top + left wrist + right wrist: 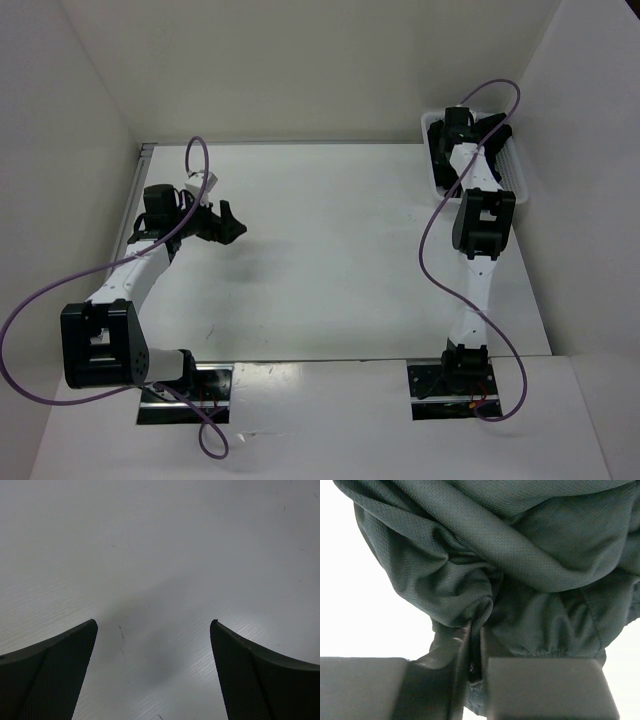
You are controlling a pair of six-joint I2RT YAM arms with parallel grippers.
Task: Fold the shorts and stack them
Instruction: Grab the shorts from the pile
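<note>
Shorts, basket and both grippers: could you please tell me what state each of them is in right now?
Shorts: crumpled, not folded, one fold pinched by the right gripper.
Right gripper: shut on the shorts, reaching to the basket.
Left gripper: open, holding nothing, above the table.
Basket: upright at the table's far right corner; its contents are partly hidden by the arm.

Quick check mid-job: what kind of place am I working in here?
Probably a lab test cell, not a home: a white table boxed in by plain white walls, the left arm and right arm bolted at its near edge, and a white basket in the far right corner with dark shorts.
</note>
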